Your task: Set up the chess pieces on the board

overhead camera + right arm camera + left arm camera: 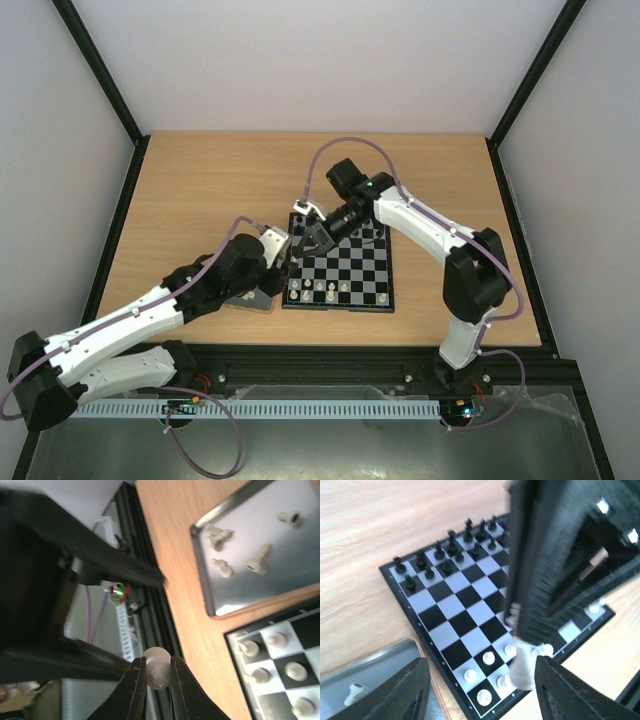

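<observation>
I'm gripping a white piece (157, 671) tight in my right jaws above the middle of the board's (362, 264) left edge, left jaws hanging apart by the tray (380, 670), so I'm aiming to lower it upright, centred, without clipping the standing pieces (489, 657).

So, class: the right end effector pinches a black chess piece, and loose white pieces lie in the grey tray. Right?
No: the right wrist view shows the right end effector pinching a white chess piece, not black; loose white pieces do lie in the grey tray.
</observation>
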Action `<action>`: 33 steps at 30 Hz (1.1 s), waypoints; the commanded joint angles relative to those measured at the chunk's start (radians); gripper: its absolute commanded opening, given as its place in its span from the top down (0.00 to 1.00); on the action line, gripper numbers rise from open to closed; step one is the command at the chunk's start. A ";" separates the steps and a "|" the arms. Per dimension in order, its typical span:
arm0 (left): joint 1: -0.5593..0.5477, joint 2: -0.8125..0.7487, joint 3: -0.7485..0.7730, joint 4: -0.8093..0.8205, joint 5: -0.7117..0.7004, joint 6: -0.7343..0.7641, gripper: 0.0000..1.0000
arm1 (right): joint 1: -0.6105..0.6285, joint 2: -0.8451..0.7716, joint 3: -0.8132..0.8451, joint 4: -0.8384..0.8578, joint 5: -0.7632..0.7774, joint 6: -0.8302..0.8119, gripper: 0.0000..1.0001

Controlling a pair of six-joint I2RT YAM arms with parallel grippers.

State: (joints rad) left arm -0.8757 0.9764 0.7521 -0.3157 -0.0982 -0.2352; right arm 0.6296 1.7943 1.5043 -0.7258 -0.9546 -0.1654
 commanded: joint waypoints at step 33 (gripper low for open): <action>0.368 -0.005 0.005 -0.028 -0.176 -0.068 0.19 | 0.000 -0.683 -0.814 0.394 0.687 -0.249 0.91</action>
State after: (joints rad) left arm -0.5186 0.9730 0.7670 -0.3504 -0.2737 -0.2951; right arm 0.6289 1.1336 0.7277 -0.3534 -0.2787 -0.3832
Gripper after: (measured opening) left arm 0.813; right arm 0.110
